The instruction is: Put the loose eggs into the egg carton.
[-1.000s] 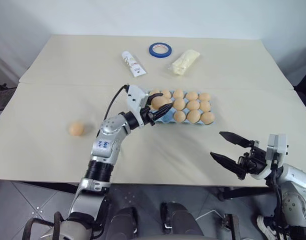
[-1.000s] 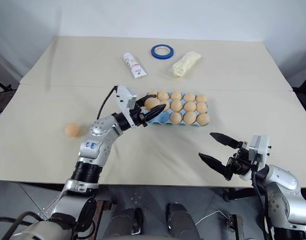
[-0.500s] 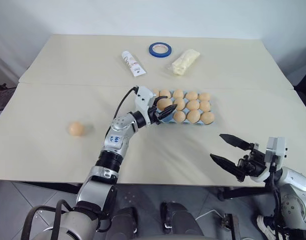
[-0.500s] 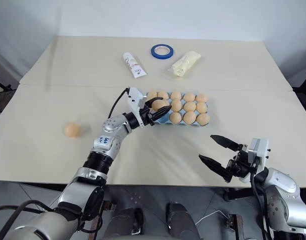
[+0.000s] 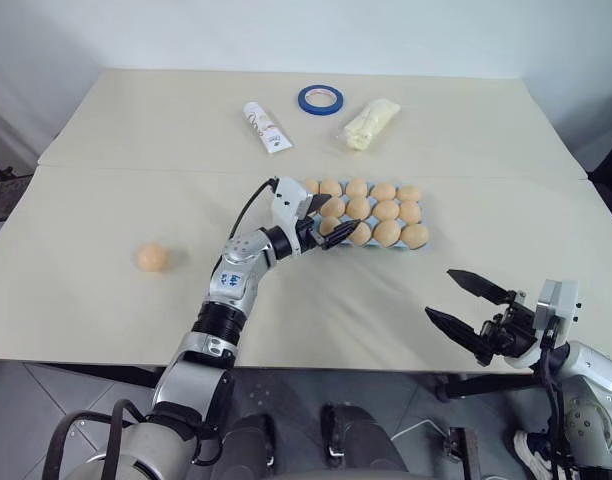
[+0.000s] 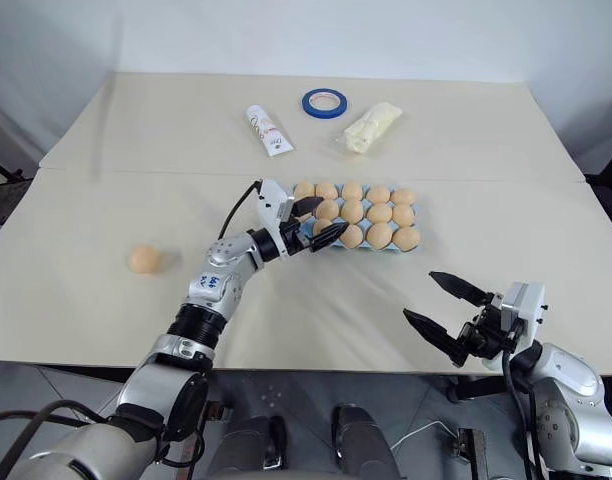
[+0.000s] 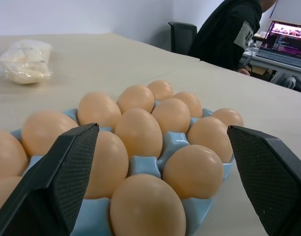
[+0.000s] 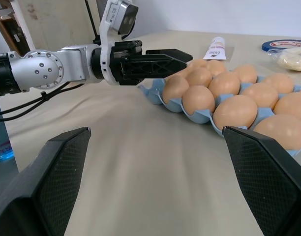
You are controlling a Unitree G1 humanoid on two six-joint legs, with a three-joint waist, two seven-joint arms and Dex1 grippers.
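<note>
Since the 1 loose egg [image 5: 152, 257] looks fragile and slippery, pinch its middle gently; both hands, left [image 5: 324, 224] and right [image 5: 464, 303], are spread, empty.

Silver-grey jointed arms, black cable on left arm [image 5: 233, 277], 2 black textured fingers [image 7: 59, 182] each.

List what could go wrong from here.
1. The open left pincer sits at the egg carton's near-left corner; pulling back carelessly might clip the packed eggs.
2. One loose egg lies far left on the table; a nudge could roll it.
</note>
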